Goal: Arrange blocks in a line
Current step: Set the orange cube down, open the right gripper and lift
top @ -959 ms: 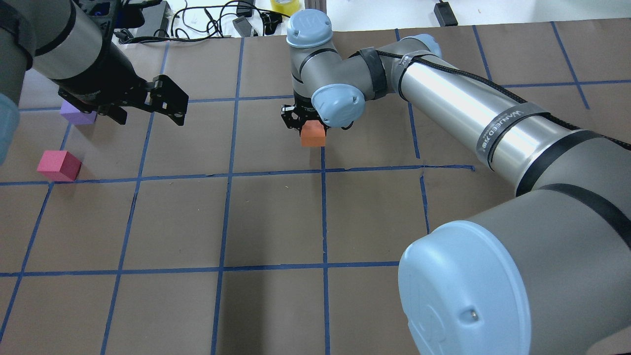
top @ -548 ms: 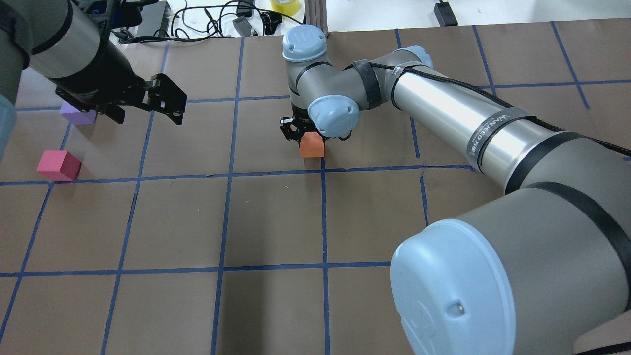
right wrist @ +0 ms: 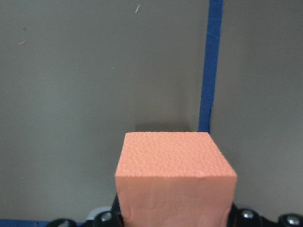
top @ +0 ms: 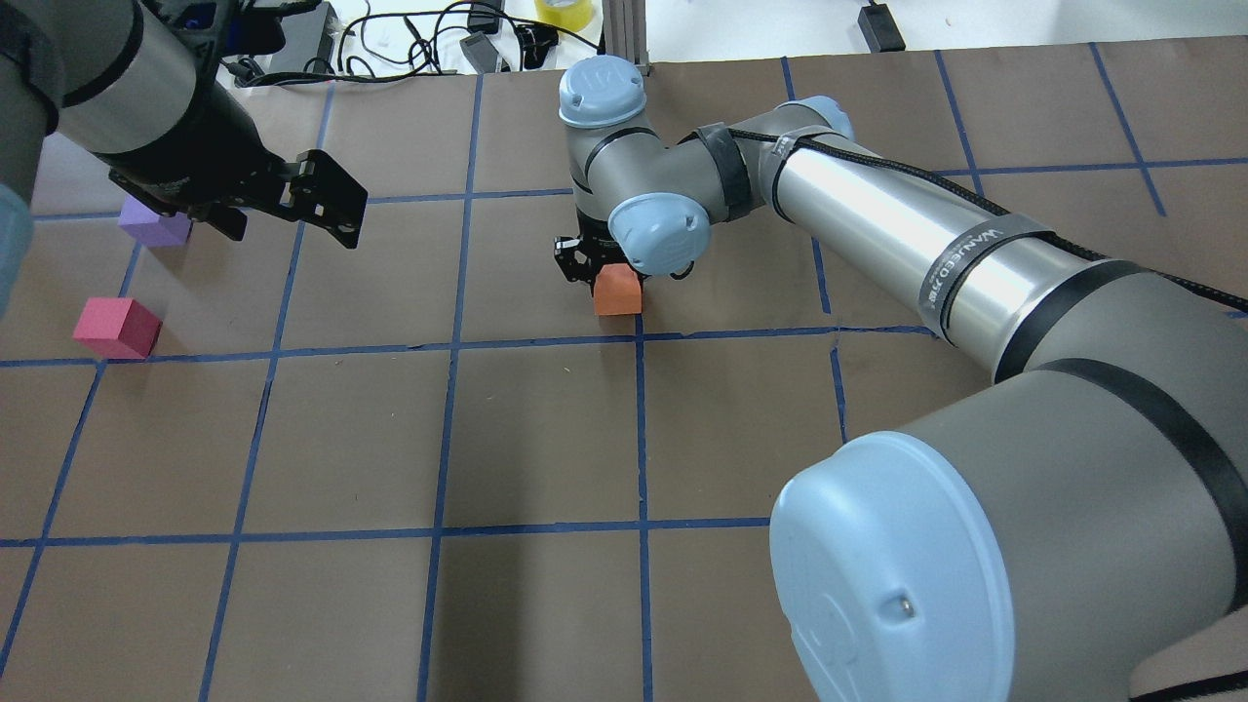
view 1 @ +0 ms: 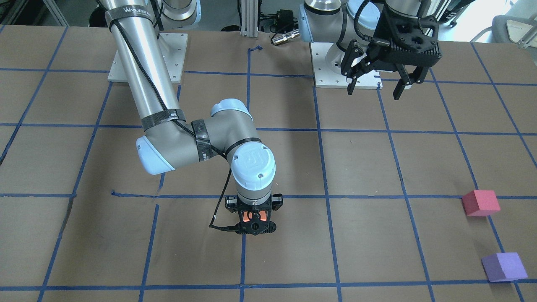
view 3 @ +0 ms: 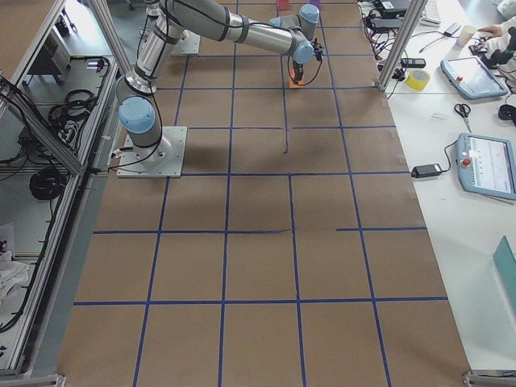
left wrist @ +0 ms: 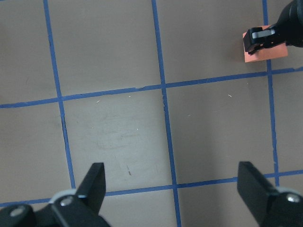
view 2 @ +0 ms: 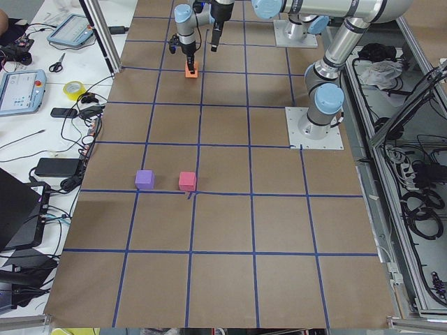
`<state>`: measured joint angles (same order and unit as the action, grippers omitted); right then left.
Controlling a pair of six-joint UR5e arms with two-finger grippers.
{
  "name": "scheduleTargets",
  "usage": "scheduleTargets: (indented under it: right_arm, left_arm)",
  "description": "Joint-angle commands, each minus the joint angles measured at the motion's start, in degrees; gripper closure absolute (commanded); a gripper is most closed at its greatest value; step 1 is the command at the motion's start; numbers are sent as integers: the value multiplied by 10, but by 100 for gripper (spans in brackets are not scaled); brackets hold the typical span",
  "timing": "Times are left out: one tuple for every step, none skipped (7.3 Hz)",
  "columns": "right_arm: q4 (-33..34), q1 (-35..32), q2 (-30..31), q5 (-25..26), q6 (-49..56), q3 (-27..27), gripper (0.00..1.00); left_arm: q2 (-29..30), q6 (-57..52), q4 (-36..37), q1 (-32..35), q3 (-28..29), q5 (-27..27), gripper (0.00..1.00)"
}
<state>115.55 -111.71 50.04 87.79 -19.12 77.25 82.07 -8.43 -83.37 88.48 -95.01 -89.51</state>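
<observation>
Beside blue tape (right wrist: pixel 210 61), right gripper (view 1: pixel 253 216) clamps pebbly orange foam cube (right wrist: pixel 175 179); left gripper (view 1: pixel 373 93) gapes.

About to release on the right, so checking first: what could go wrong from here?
1. The right tool grips the small orange foam cube low over the table; I cannot tell whether it touches, so opening might drop or tip it.
2. The red-pink foam cube and purple foam cube sit far off toward the robot's left, so placing here may break the line.
3. The open left tool hovers high above the table, far from the purple cube, and is unlikely to nudge it.
</observation>
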Motion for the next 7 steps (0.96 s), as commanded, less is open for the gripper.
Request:
scheduleTargets:
  right_arm:
    - [1,0,1,-3,0,0,80]
    - [4,0,0,-5,-2,1,76]
    - [1,0,1,-4,-4,1,72]
    - [1,0,1,-4,-6,1,54]
    - [-1,0,-2,0,-4,1,1]
    - [0,0,0,-3,2,1,0]
    - [-1,2,5,-3,4,-3,0]
  left_arm:
    - [1,-2,0,-1,10,-5,0]
    - [11,-4,0,-13,30,-5,0]
    - [20,-4,-1,-22,30,-1,0]
    - [26,-3,0,-22,35,-1,0]
    - [38,5,0,-23,47,-2,0]
    - [51,10,-11,-22,75,-2,0]
    - [57,10,-21,-17,83,3,0]
